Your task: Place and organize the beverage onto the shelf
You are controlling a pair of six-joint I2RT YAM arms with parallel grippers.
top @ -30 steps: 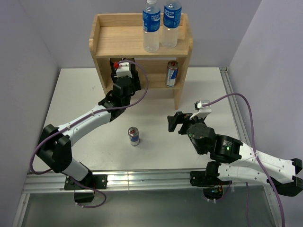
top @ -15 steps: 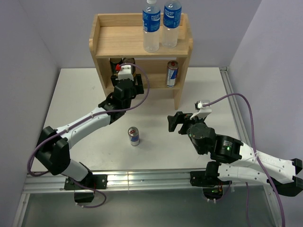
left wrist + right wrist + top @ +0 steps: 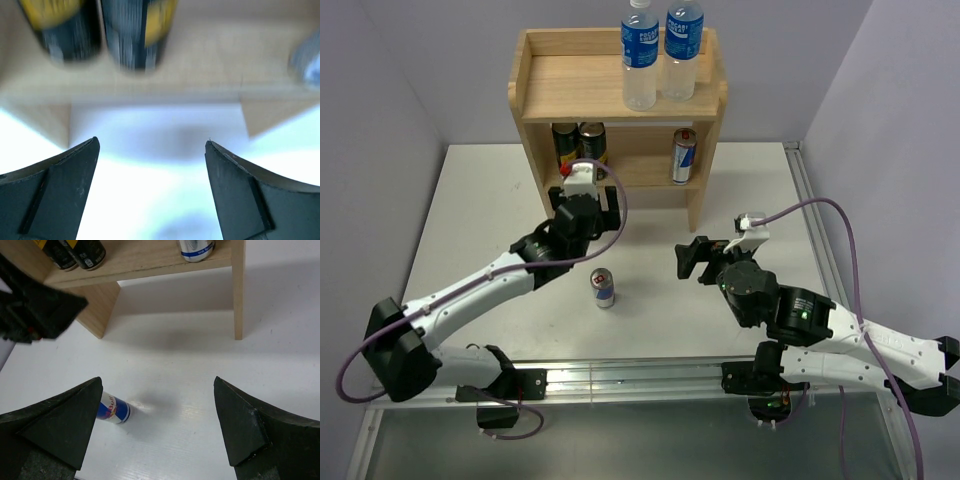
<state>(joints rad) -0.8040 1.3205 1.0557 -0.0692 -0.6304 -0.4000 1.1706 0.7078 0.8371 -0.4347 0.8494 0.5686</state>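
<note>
1. One can is not yet on the shelf. It stands upright on the table, well in front of the shelf and roughly between the two arms.
2. The lower tier already holds two dark cans at its left end and a silver can at its right end, with a gap between them. Two bottles stand on the top board.
3. The left pincer is spread wide with nothing between its fingers. It hovers in front of the lower tier and points at the dark cans, so the loose can lies behind it, beside its forearm.
4. The right pincer is also spread wide and empty. It faces across the table toward the can, which lies to its left and a little nearer the arm bases.
5. In the right wrist view the can sits off-centre, close by the tip of the left-hand finger and at the left edge of the gap between the two.
6. The can's long axis is vertical, so a side grip across its body looks suitable.
7. Judged from this, the left arm is better placed. It would have to draw back and lower until the can is centred between its fingers.
</note>
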